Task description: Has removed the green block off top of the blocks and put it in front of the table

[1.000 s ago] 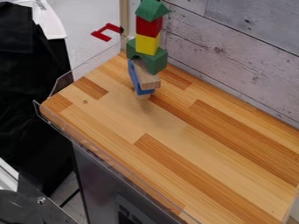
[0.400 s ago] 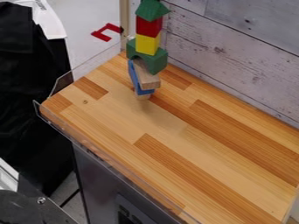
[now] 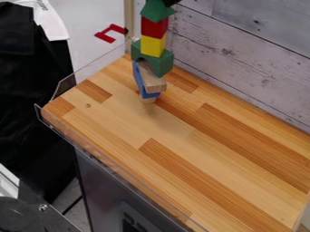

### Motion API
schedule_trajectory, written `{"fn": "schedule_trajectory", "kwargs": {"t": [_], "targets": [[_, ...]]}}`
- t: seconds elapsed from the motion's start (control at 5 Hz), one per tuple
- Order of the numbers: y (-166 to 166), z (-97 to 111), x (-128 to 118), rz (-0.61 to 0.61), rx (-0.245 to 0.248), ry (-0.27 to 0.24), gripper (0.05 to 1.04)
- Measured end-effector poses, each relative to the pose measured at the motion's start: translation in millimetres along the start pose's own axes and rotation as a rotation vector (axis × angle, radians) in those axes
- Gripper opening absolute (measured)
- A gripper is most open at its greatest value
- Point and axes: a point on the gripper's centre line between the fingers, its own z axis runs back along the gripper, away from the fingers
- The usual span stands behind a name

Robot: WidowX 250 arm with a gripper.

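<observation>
At the top edge, a small black part of the gripper [image 3: 171, 2] shows against the upper right of the green roof-shaped block [image 3: 156, 11]; whether they touch I cannot tell. That block tops a tower. Under it come a red block [image 3: 153, 27], a yellow block [image 3: 152, 45] and a green arch block [image 3: 156, 61]. Lower down are a tilted natural wood block [image 3: 151, 79] and a blue block [image 3: 140, 84], with a bit of pale wood beneath. The tower stands at the back left of the wooden table [image 3: 181, 131].
A clear plastic guard [image 3: 91, 74] runs along the table's left and front edges. The whitish plank wall [image 3: 242, 59] borders the back. A red bracket-shaped piece [image 3: 108, 34] lies beyond the guard, and a dark metal part [image 3: 27, 215] stands at the lower left.
The black gripper part has come into view at the top edge, beside the green roof-shaped block. The tower looks the same as before.
</observation>
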Motion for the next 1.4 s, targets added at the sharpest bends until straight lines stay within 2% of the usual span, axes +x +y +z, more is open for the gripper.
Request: {"fn": "schedule_trajectory", "kwargs": {"t": [0.6,0.8,1.0,1.2,1.4], "targets": [[6.3,-10.5,2.9,0.009,0.008,0.017,0.999],[7.1,-14.9,4.1,0.008,0.006,0.026,0.967],[6.0,-17.2,4.1,0.009,-0.001,0.024,0.662],[8.5,-18.0,3.4,0.021,-0.01,0.021,0.546],[8.8,-17.9,2.6,0.022,-0.014,0.024,0.546]]}}
